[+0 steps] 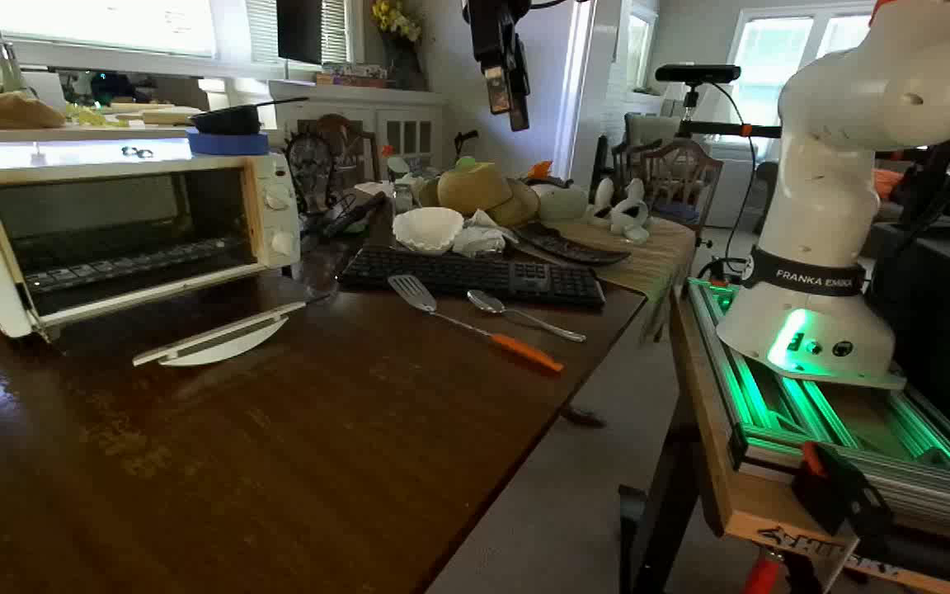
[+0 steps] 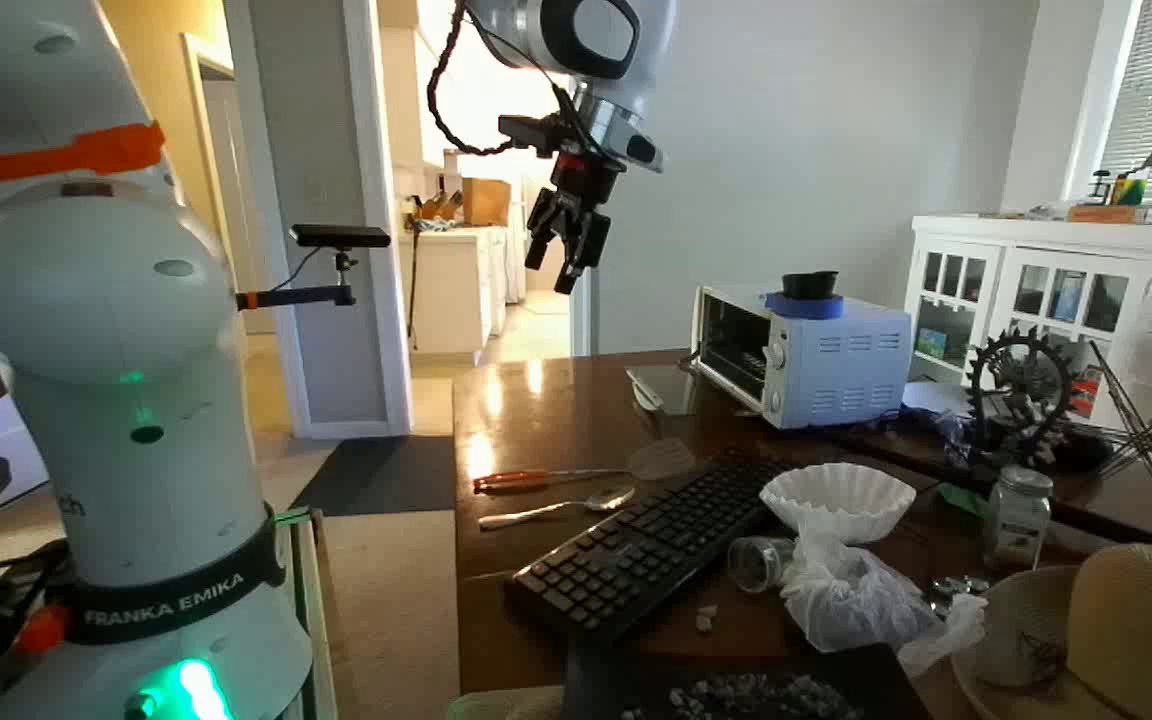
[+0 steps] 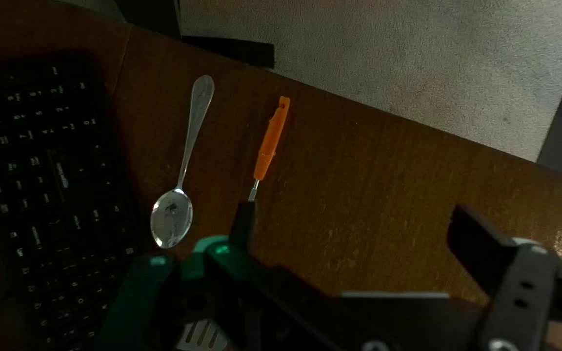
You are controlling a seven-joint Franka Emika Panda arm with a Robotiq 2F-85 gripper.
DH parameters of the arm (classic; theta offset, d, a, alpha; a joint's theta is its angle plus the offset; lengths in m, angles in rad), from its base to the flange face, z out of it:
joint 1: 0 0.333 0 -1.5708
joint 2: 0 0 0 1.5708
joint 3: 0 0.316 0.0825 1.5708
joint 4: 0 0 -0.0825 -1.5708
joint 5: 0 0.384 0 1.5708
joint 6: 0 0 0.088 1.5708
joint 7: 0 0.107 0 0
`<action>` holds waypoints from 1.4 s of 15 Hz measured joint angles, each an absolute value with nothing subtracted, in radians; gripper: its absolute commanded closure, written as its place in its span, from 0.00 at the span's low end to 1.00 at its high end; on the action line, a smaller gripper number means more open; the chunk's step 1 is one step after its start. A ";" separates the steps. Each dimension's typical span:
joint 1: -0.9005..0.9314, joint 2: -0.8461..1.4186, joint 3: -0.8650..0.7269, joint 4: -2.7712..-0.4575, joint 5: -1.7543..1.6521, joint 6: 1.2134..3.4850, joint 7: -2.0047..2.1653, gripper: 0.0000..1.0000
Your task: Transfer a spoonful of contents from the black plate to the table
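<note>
A metal spoon (image 1: 516, 312) lies on the brown wooden table (image 1: 236, 462) beside the keyboard; it also shows in the exterior view (image 2: 556, 508) and the wrist view (image 3: 171, 214). The black plate (image 2: 601, 690) is at the bottom edge of an exterior view, partly cut off, with small grey pebble-like contents (image 2: 756, 697) on it. The plate is out of the wrist view. My gripper (image 2: 550, 272) is open and empty, high above the table; it shows in the exterior view (image 1: 508, 107). In the wrist view its open fingers (image 3: 352, 212) stand far apart, with the spoon off to their left.
A slotted spatula with an orange handle (image 1: 524, 352) lies beside the spoon. A black keyboard (image 2: 651, 545) lies between spoon and plate. A white toaster oven (image 2: 826, 360) with its door down stands on the table. A white paper filter (image 2: 836, 500), plastic bag (image 2: 856, 590) and hat (image 2: 1141, 640) are near the plate.
</note>
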State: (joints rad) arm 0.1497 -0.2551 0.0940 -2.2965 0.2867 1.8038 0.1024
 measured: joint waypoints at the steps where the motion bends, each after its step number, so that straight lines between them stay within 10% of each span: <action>1: 0.150 -0.255 0.094 -2.296 0.287 1.804 0.102 0.00; 12: 0.144 -0.251 0.105 -2.322 0.284 1.841 0.122 0.00; 21: 0.143 -0.234 0.245 -2.645 0.171 2.316 0.457 0.00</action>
State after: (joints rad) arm 0.1434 -0.2338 0.2445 -2.6447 0.1708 2.3164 0.4572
